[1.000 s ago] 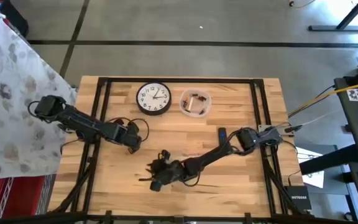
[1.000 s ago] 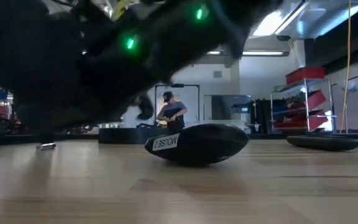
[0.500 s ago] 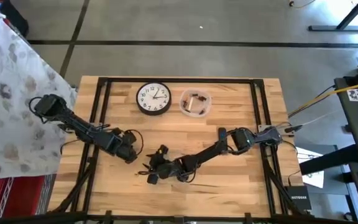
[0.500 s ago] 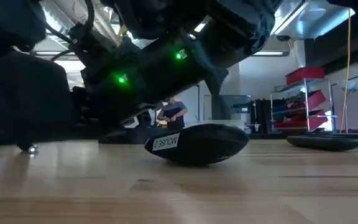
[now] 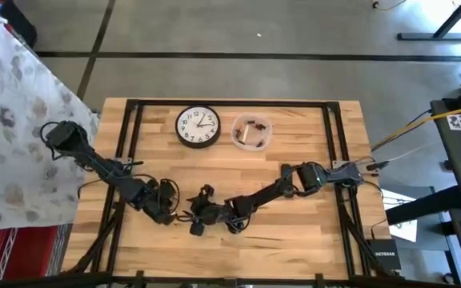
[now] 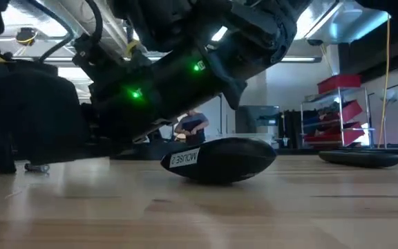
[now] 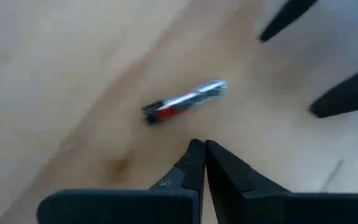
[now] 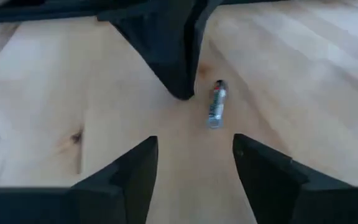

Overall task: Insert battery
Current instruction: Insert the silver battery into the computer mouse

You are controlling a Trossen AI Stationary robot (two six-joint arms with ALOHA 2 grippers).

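Battery [image 8: 216, 103] flanked by both grippers; wood around bare.

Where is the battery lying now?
The battery lies loose on the table, between the left gripper and the right gripper, near the table's front.

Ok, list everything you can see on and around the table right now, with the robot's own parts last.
battery: one, silver and red, loose on the table between the two grippers
mouse: one, black, belly-up mid-table
clock: one, white face, black rim, far side
bowl: one, clear, right of the clock, small items inside
table: one, light wood
person: one, in the room beyond
left gripper: shut, beside the battery
right gripper: open, facing the battery
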